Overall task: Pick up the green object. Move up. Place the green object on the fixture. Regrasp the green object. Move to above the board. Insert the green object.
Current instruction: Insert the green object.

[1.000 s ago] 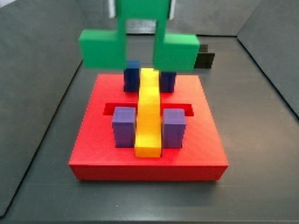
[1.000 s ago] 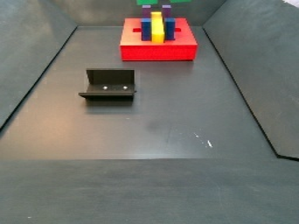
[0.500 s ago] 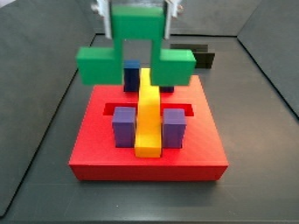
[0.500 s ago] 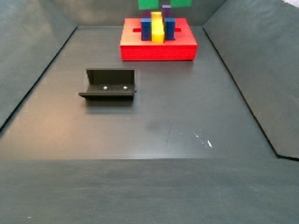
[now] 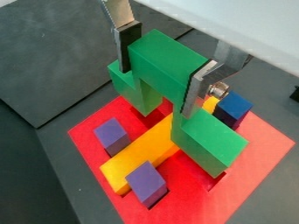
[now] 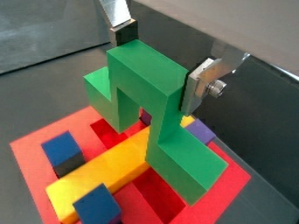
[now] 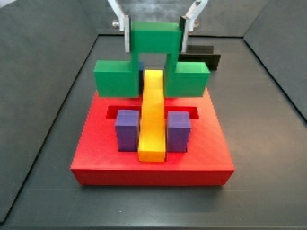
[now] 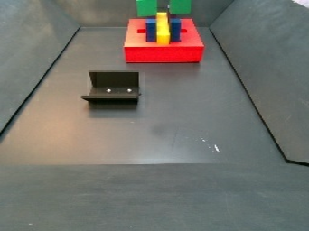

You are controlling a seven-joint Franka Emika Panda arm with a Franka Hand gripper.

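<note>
The table is a dark grey matte floor with raised grey walls along its sides; the board lies flat on it at the far end in a side view, and in a side view it fills the near middle. The fixture stands on the table well apart from the board, nearer the camera and off to one side; the gripper hangs above the board's middle, not touching the table.
</note>
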